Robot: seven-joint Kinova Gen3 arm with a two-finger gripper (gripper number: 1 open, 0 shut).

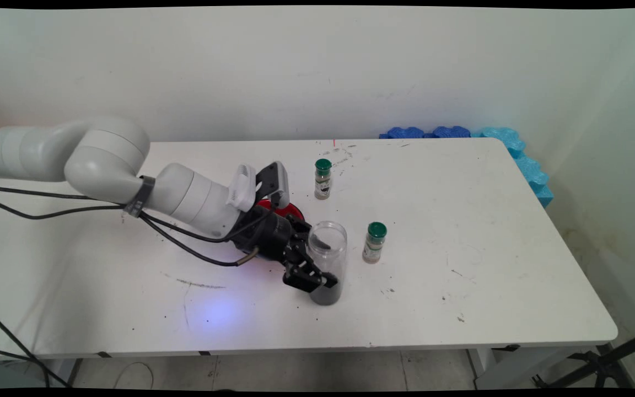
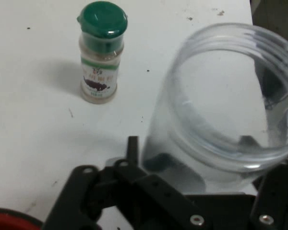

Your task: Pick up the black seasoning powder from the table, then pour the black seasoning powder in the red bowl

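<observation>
The main view shows two green-capped spice bottles, one (image 1: 323,178) farther back and one (image 1: 374,242) right of the jar; the hand view frames only one (image 2: 100,52). The gripper (image 1: 317,263) pinches a clear open jar (image 1: 327,262) with dark contents at its bottom, upright at mid-table beside a red object (image 1: 286,208).

The arm hides most of the red thing (image 1: 287,208) behind the gripper (image 1: 317,259). In the hand view the clear jar (image 2: 221,120) is blurry and the gripper's fingertips are cut off.
</observation>
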